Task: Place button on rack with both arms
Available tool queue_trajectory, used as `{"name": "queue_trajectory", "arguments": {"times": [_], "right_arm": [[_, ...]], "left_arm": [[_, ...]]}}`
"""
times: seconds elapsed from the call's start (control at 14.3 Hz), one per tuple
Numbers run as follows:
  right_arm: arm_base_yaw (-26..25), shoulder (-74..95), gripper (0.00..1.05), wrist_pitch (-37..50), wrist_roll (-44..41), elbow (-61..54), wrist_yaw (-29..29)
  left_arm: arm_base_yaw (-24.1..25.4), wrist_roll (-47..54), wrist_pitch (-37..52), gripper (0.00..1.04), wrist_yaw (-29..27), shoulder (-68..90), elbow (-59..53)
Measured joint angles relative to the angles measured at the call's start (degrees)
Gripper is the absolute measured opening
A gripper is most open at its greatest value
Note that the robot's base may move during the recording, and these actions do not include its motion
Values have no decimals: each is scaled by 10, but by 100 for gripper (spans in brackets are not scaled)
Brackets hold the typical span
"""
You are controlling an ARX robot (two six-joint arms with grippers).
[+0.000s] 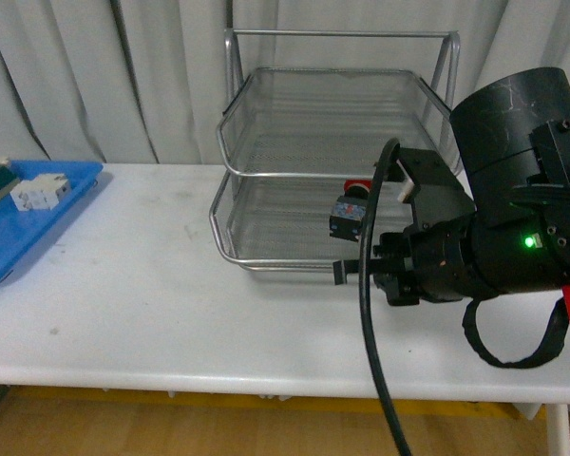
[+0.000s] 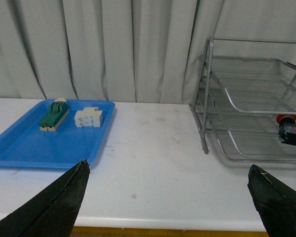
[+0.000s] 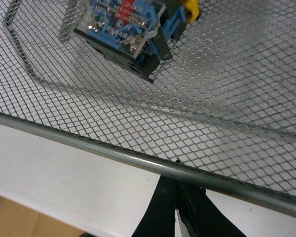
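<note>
Two arms share this job, and only the right gripper (image 1: 347, 271) shows in the front view, low and right of centre, its fingertips pressed together with nothing between them, right at the front rail of the rack (image 1: 266, 176). The right wrist view confirms it: fingertips (image 3: 177, 217) meet at the bottom of the frame, reaching under the rail.

Look at the button (image 1: 347, 217) — it lies on the mesh of a lower tier, right of centre in the front view, red cap pointing towards the back, clear of the fingers. In the right wrist view the button (image 3: 133, 34) sits in the upper part of the frame with its clear terminal face towards the camera and yellow collar at the top edge. So the placing looks done, and the step in hand appears to be raising the lower tier.

To do that well, the right arm should lift the tier by its front rail, keeping it level and below the upper tier. The black cable (image 1: 370, 313) loops close beside the rack's front corner; snagging it could drag the light wire frame and roll the button.

Over on the left, the left gripper (image 2: 170, 197) hangs with fingers spread wide at the bottom corners of its own view, holding nothing, well apart from the rack and near the blue tray (image 2: 19, 148). The tray carries the green-and-cream block (image 2: 54, 116) and the white block (image 2: 89, 118).
</note>
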Motion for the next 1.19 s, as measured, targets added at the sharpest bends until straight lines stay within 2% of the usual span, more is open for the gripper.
{"name": "queue_trajectory", "arguments": {"times": [0.28,0.56,0.77,0.98,1.12,1.19], "right_arm": [[-49,84,2,-52,-40,153,-10],[-54,107,2,-58,-59,174,2],[-50,38,2,-5,-41,84,-13],[-49,-98,2,77,-13,-84,-62],[-79,-179,2,118,13,-197,-98],[-121,-254,2,143,33,-261,-115]], "left_arm": [[0,0,0,98,0,0,0],[0,0,0,98,0,0,0],[0,0,0,98,0,0,0],[0,0,0,98,0,0,0],[0,0,0,98,0,0,0],[0,0,0,98,0,0,0]]}}
